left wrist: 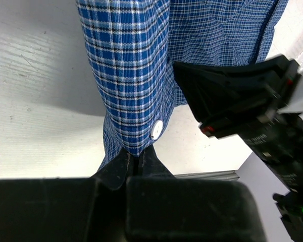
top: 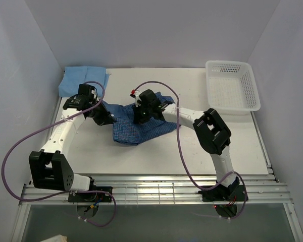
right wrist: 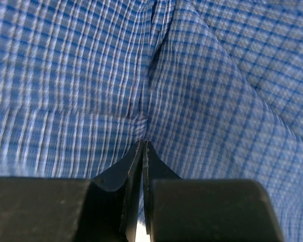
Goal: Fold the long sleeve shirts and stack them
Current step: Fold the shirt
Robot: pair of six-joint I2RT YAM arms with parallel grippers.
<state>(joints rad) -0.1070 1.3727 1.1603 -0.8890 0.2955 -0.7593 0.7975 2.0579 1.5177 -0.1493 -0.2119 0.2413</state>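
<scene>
Far-left corner of table [top: 192, 151]: plain light blue shirt [top: 83, 80], lying flat.
Left gripper [left wrist: 139, 154]: clenched on buttoned edge of dark blue checked shirt [top: 136, 128], crumpled mid-table.
Right gripper [right wrist: 143, 146]: pinched tight on fold of same cloth.
Far right: white mesh basket [top: 231, 85].

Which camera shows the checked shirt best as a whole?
The top view: the checked shirt lies crumpled, almost all of it in view. The left wrist view shows only a buttoned cuff pinched in the left end effector; the right wrist view, just a fold pinched in the right end effector.
</scene>
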